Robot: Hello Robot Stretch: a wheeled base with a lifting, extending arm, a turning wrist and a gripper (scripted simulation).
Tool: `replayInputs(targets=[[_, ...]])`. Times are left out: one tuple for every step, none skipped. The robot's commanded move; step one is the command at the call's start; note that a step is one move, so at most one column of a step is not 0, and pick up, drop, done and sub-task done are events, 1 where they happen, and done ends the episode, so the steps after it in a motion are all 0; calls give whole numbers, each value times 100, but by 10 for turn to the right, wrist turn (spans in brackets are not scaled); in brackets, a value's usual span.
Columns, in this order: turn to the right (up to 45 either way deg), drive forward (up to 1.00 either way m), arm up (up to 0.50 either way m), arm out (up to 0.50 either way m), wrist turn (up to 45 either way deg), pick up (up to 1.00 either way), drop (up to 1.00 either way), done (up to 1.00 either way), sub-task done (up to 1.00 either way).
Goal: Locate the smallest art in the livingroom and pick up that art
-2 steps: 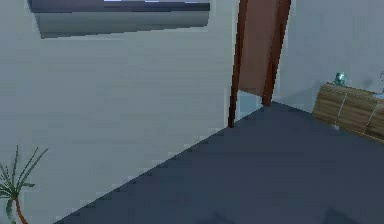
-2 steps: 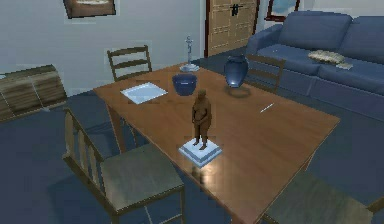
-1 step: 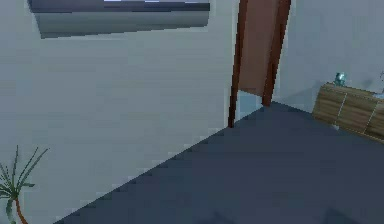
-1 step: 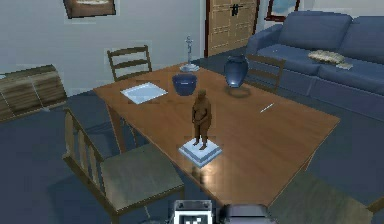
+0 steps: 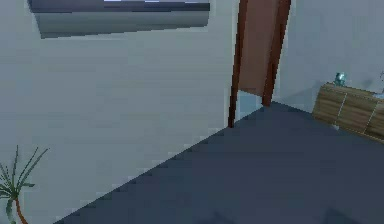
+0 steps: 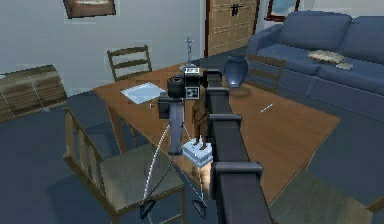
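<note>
In the forward view, a thin-leaved plant (image 5: 14, 185) stood at the bottom left corner. A grey, dark-framed panel (image 5: 120, 18) hung high on the pale wall, a brown door (image 5: 262, 50) stood ajar, and a wooden dresser (image 5: 350, 108) sat at the right edge.

In the arm side view, a framed picture (image 6: 88, 7) hung on the wall at the upper left. It had a brown frame around a pale image and was cut off by the top edge. A wooden chair (image 6: 130, 62) stood behind the wooden table (image 6: 290, 130), and a white sheet (image 6: 143, 93) lay on the table's left part. At the table's far edge rose a slender grey figure (image 6: 187, 50), thin and upright. Of the two, the figure was the smallest art.

The gripper (image 6: 172, 205) hung over the near chair (image 6: 105, 165) and the table edge, and it held nothing. The arm (image 6: 235, 160) crossed the table beside a white box (image 6: 197, 152). A dark blue vase (image 6: 235, 70) stood farther right, with a blue sofa (image 6: 320, 50) beyond it.
</note>
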Motion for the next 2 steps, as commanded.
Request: replayInputs(targets=[[0, 0, 0, 0, 450, 0, 0, 0, 0], [0, 0, 0, 0, 450, 0, 0, 0, 0]])
